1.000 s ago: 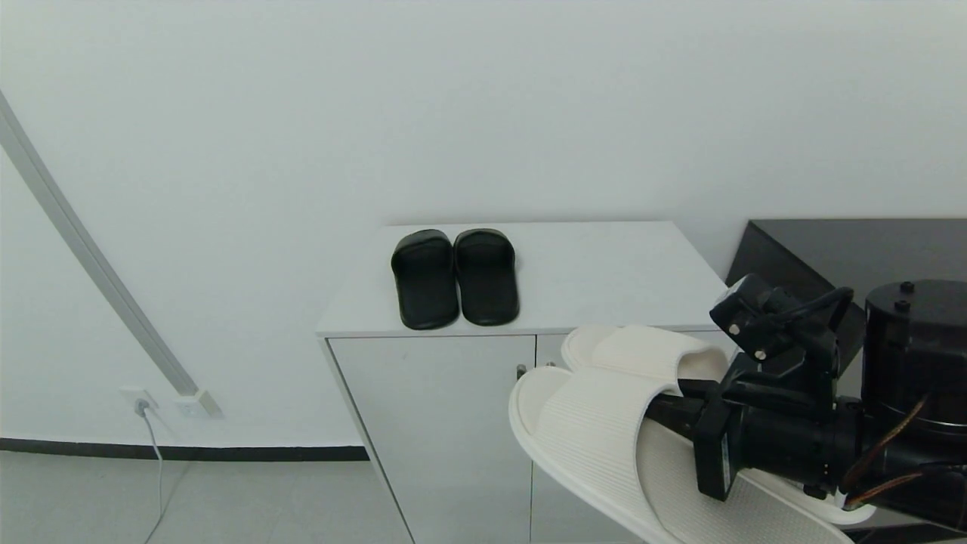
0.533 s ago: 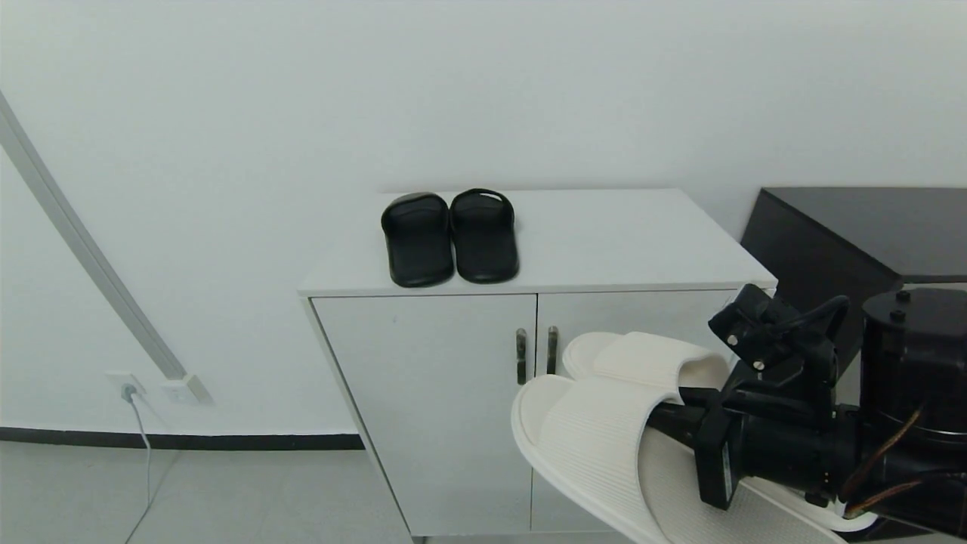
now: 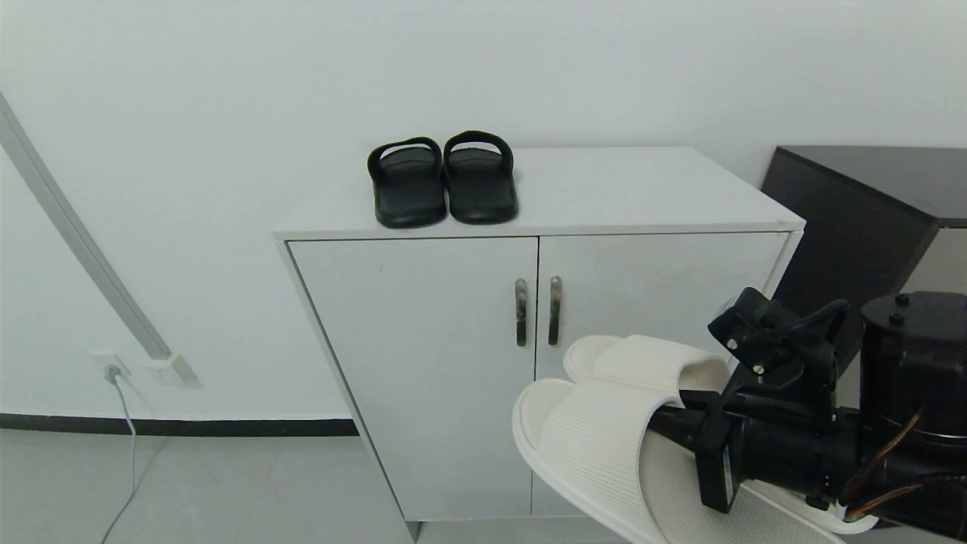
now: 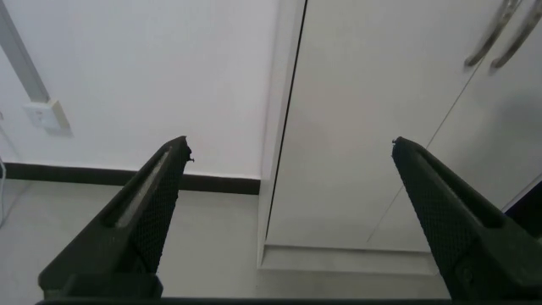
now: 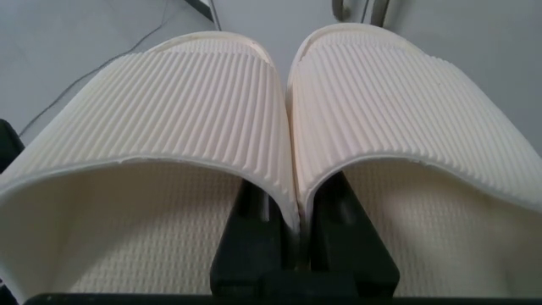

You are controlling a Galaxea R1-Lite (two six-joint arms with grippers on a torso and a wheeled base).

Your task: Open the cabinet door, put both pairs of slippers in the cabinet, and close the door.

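right tool (image 5: 292, 244): fingertips buried between the straps of the white slippers (image 3: 604, 423), so the exact contact spot can't be made out. slipper heels are cut by the head view's bottom edge. cabinet (image 3: 423, 340): lower part of the right door sits behind the slippers and arm; interior is hidden by the shut doors. handles (image 4: 500, 34) are clipped at the left wrist view's edge. left tool (image 4: 290, 146): finger bases run out of its view. dark furniture (image 3: 854, 211) beside the cabinet is cut by the head view's right edge. wall cable (image 3: 121, 461) runs off the bottom edge.
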